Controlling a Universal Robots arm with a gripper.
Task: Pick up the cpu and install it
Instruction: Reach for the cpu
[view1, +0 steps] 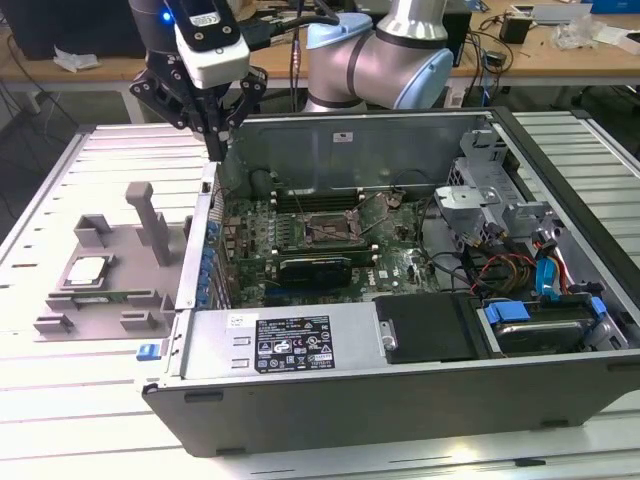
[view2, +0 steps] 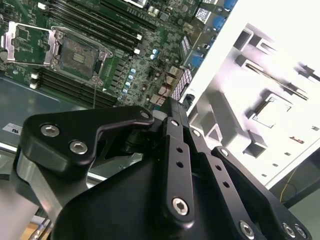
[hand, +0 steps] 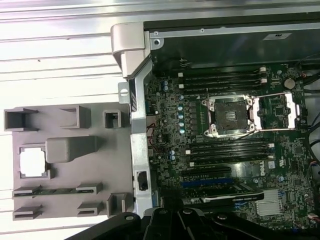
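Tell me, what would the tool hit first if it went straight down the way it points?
Probably the computer case's wall, whose top edge sits just under the tool in the exterior view, though depth is unclear.

On the slatted metal tabletop (view1: 60, 400) sits the open grey metal computer case (view1: 400, 410). Just beside it, on the exterior view's left, lies the grey plastic blocky fixture tray (view1: 130, 275). The small square silvery cpu (view1: 88, 270) rests flat in a recess of that tray. The black gripper (view1: 215, 150) hangs above the case wall nearest the tray, well apart from the cpu. Inside the case lies the green motherboard (view1: 400, 265). The open metal-framed socket (view1: 325, 232) is near its middle, the long black rectangular expansion card (view1: 315, 268) just in front of the socket, and the boxy metal power supply (view1: 290, 340) along the near wall.
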